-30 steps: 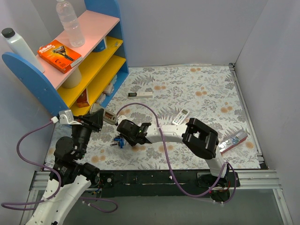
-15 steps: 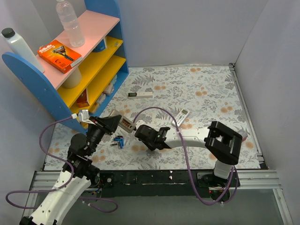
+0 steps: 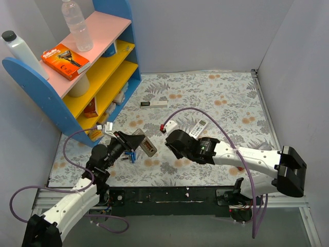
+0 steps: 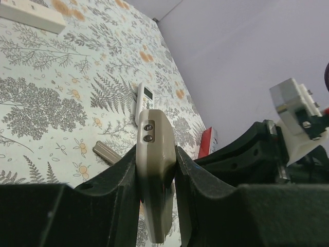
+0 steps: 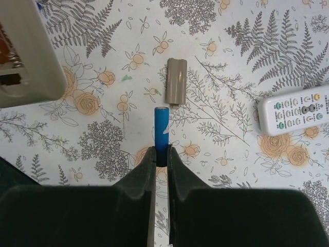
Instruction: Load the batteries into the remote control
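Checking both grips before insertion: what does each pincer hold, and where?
The left pincer clamps the remote control across its body; the right pincer pinches a battery by one end.

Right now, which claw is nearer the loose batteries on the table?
Left. The left claw, gripping the remote control, hangs beside the batteries; the right claw is farther right, holding one battery.

I'm driving this from afar, and what I see is a robot lab cell dressed up as a home corner, not a real room. Pale grey panel walls (image 3: 205,36) box the space in on the far, left and right sides. A bare aluminium frame rail (image 3: 280,191) runs along the near edge, and purple cables (image 3: 193,108) loop loose. The homely part looks staged: a leaf-and-flower printed tablecloth (image 3: 226,92) and, far left, a blue-sided shelf with pink and yellow boards (image 3: 31,82). It holds a clear plastic water bottle (image 3: 76,23) and an orange razor box (image 3: 65,60).
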Controlling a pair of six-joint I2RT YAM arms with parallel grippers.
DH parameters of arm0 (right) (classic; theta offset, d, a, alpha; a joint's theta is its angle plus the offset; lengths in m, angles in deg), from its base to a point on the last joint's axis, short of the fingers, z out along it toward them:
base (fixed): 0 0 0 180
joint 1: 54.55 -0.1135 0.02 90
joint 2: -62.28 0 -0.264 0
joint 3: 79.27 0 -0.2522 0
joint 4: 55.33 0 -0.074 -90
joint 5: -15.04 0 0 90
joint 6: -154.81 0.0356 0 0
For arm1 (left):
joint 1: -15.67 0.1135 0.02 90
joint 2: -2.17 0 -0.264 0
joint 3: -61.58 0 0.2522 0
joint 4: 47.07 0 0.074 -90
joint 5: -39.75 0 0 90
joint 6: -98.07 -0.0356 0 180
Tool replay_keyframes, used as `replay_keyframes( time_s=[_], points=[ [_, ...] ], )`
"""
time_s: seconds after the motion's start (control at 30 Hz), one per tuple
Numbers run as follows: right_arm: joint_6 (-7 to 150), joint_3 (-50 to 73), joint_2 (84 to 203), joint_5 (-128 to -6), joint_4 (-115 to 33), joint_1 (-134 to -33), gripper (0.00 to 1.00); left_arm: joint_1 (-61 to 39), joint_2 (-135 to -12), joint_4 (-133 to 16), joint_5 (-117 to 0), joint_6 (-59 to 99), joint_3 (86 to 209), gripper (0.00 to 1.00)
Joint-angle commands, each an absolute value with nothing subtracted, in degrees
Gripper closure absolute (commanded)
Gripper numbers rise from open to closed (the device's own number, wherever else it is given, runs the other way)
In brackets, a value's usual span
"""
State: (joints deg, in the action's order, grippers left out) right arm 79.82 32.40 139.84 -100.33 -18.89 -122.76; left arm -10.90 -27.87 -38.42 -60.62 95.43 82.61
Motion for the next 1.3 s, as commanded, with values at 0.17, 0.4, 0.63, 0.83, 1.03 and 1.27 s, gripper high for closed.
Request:
replay_keyframes(
  time_s=[0.17, 0.4, 0.63, 0.83, 1.03, 1.27],
  points=[
    [78.96, 26.59, 137.07, -93.51, -17.4, -122.76, 0.99, -10.52, -41.67, -14.0, -66.95, 99.04, 79.91, 1.0],
    [79.84, 22.81, 138.83, -89.99, -18.63, -123.02, 0.99, -10.61, -51.17, -2.04, -68.53, 99.65, 79.38, 1.0],
    [81.16, 19.65, 142.52, -88.32, -19.16, -122.93, 0.99, -10.61, -55.22, 3.67, -68.88, 99.92, 79.65, 1.0],
    [81.6, 17.63, 144.81, -87.62, -19.16, -123.02, 0.99, -10.61, -55.66, 4.91, -69.06, 100.18, 79.56, 1.0],
    [81.69, 16.22, 146.65, -86.39, -19.07, -122.93, 0.99, -10.7, -55.75, 6.14, -69.15, 100.71, 78.77, 1.0],
    [82.39, 15.6, 147.62, -86.39, -19.16, -123.02, 0.99, -10.61, -56.37, 8.6, -70.03, 102.46, 77.89, 1.0]
  ],
)
